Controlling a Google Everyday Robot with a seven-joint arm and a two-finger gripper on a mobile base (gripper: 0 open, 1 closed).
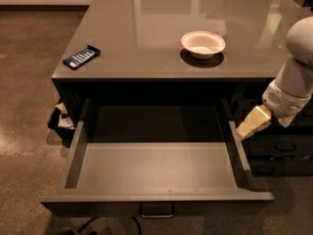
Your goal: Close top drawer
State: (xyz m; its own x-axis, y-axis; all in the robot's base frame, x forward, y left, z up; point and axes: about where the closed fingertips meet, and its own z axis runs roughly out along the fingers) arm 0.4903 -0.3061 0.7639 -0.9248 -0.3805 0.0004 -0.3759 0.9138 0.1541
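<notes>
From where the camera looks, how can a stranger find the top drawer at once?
Find the grey counter holding the white bowl. Under its front edge, the top drawer is pulled far out, left of the gripper. Unlike the slim closed drawers at right, it is wide, with a lighter grey inside.

A dark grey top drawer [156, 168], lighter grey inside, is shown with a pale yellow gripper [248, 126] beside one side wall, a white bowl [203, 44] and a blue packet [81, 57].
</notes>
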